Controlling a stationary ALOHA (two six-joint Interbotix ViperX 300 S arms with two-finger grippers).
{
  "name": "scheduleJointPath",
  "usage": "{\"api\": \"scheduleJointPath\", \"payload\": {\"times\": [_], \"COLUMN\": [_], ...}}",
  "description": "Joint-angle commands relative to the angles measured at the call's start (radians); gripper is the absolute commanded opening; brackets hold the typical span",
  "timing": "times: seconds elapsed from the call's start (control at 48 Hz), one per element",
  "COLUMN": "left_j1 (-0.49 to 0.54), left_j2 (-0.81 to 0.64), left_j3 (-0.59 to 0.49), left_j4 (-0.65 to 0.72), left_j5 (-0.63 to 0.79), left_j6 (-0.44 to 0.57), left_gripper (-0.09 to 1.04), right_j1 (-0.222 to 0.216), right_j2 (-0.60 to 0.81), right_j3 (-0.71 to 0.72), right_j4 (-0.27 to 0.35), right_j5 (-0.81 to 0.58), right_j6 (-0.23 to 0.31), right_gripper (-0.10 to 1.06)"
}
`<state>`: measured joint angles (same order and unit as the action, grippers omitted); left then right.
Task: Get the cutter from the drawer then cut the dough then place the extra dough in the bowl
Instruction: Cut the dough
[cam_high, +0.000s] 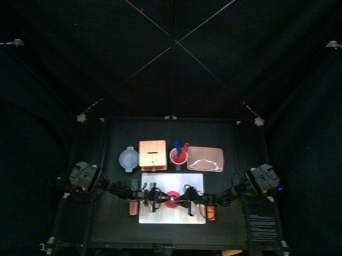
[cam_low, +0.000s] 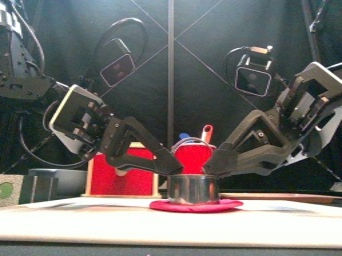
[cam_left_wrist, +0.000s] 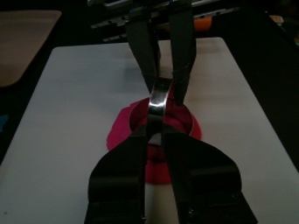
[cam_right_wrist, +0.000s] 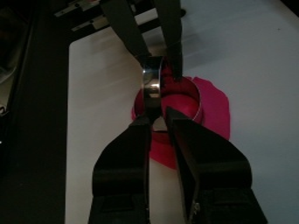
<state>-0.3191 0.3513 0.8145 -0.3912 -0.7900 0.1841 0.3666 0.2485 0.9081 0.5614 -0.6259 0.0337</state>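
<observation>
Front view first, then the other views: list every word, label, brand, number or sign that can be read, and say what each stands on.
No readable text in any view.
The round metal cutter, the flat red dough disc, the white cutting board, the pale wooden box with a red drawer front and the red cup show no print, label or number.

white cutting board (cam_high: 174, 215) front-centre | red cup (cam_low: 194, 157) behind it | pink tray (cam_high: 207, 157) back-right
</observation>
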Motion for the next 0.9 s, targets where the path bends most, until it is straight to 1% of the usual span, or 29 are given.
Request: {"api": "scheduleJointPath", "payload": {"times": [0.021,0.229,0.333,0.521,0.729,0.896], "left_j1": [-0.002,-0.002,-0.002,-0.003,-0.014,-0.021], "left_j2": [0.000,0.002,0.000,-0.006,-0.020,-0.021], "left_j3": [0.005,0.006,0.003,0.002,0.002,-0.002], "left_j4": [-0.002,-0.002,-0.002,-0.002,0.002,0.003], "left_j5": [0.020,0.023,0.046,0.072,0.071,0.061], "left_j6": [-0.003,-0.003,-0.003,-0.003,0.000,0.005], "left_gripper": [0.54,0.54,0.54,0.54,0.54,0.54], "right_j1": [-0.002,-0.003,-0.003,-0.015,-0.029,-0.029], "right_j2": [0.029,0.029,0.029,0.029,0.025,0.017], "right_j3": [0.005,0.002,0.005,0.009,0.017,0.014], "right_j4": [0.008,0.008,0.009,0.006,0.000,-0.009], "right_j5": [0.060,0.061,0.061,0.061,0.061,0.060], "right_j6": [0.012,0.008,0.008,0.005,0.002,0.002], "right_gripper": [0.45,0.45,0.45,0.45,0.45,0.45]}}
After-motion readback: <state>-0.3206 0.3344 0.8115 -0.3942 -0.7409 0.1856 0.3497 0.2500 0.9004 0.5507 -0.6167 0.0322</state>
